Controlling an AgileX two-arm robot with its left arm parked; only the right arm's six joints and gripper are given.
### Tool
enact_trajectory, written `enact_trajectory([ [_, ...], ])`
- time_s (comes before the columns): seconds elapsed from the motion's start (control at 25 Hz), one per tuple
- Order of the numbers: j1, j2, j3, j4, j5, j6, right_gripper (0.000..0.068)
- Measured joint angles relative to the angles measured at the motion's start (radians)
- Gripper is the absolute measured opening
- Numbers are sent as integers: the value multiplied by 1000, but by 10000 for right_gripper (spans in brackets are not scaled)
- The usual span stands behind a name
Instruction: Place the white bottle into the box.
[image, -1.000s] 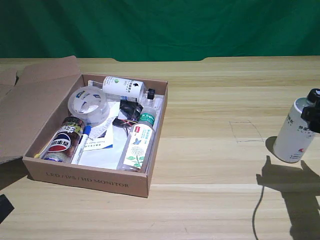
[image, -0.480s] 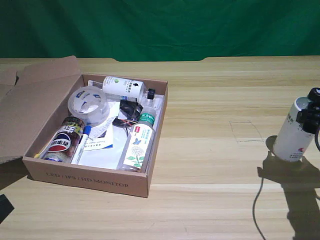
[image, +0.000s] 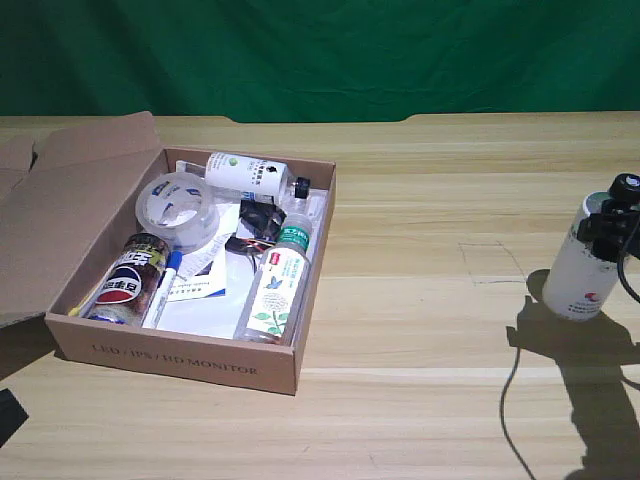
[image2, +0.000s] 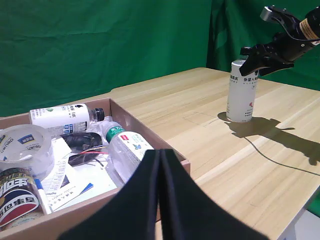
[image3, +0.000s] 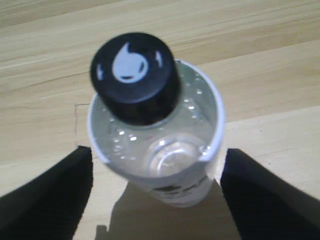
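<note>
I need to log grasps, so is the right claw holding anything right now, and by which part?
The white bottle is held. The right claw grips the upper body of the white bottle, both fingers against it; the bottle is tilted, just off the table.

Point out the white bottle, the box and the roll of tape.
white bottle (image: 582, 278), exterior view, on its white wrapper.
box (image: 180, 356), exterior view, on its lettered front wall.
roll of tape (image: 177, 212), exterior view, on its near rim.

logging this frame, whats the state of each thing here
white bottle: held tilted just off the table, capped, outside the box
right gripper: closed, fingers either side of the bottle's shoulder
box: open, flap folded out, partly filled
tape roll: lying flat in the box
green-cap bottle: lying down in the box
</note>
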Motion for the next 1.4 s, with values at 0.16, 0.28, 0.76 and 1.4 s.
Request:
enact_trajectory([
  [0.16, 37, 0, 0, 0, -12, 0, 616],
  [0.28, 147, 2, 0, 0, 110, -1, 616],
  [0.76, 263, 142, -47, 11, 391, 13, 616],
  [1.4, 269, 358, -198, 6, 551, 24, 531],
])
